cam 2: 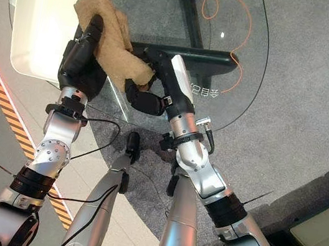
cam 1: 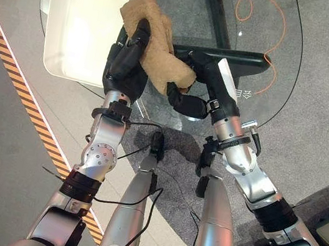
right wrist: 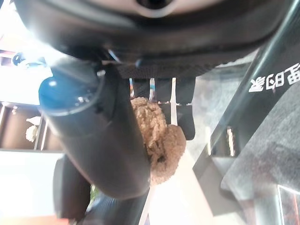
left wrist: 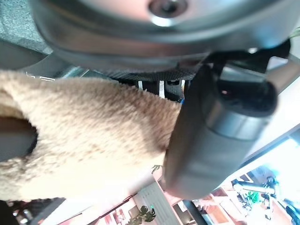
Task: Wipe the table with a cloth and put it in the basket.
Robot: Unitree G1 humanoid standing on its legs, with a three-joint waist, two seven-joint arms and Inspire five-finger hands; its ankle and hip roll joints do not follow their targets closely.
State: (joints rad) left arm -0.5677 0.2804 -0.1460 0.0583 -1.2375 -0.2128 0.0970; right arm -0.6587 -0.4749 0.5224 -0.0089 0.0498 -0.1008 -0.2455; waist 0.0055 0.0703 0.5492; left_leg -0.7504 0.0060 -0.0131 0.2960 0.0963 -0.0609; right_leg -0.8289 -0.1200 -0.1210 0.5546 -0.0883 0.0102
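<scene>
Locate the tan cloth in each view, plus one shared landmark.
Left eye view: tan cloth upper centre, draped between both hands.
Right eye view: cloth upper left of centre.
Left wrist view: cloth across the left half.
Right wrist view: a bunched end at centre.
Landmark: round glass table.

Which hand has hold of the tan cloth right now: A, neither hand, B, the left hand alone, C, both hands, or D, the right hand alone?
C: the left hand curls over the upper part of the cloth and the right hand pinches its lower end.
</scene>
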